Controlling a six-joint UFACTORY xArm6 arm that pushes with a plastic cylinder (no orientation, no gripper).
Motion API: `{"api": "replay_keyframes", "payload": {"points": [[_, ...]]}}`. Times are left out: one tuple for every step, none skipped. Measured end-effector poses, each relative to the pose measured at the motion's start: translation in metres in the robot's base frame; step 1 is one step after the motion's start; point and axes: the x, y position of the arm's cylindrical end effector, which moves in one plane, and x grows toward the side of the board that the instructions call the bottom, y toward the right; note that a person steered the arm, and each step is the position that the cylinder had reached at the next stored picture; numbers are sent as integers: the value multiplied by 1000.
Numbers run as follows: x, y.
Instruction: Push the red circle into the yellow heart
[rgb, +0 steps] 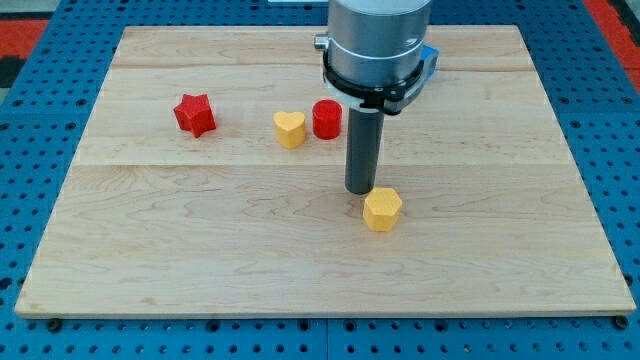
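Note:
The red circle (327, 118) stands on the wooden board just right of the yellow heart (289, 129), with a small gap between them. My tip (360, 191) is below and to the right of the red circle, apart from it. It sits just above and left of a yellow hexagon (382, 210), very close to it.
A red star (195, 114) lies toward the view's left. The wooden board (200, 250) rests on a blue pegboard surface (40, 200). The arm's grey body (376, 45) hangs over the board's top middle.

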Motion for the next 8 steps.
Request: {"api": "replay_keyframes", "payload": {"points": [[29, 37], [43, 67], [13, 29], [-41, 33], [-84, 31], [-102, 27], [-111, 11], [-122, -19]]}}
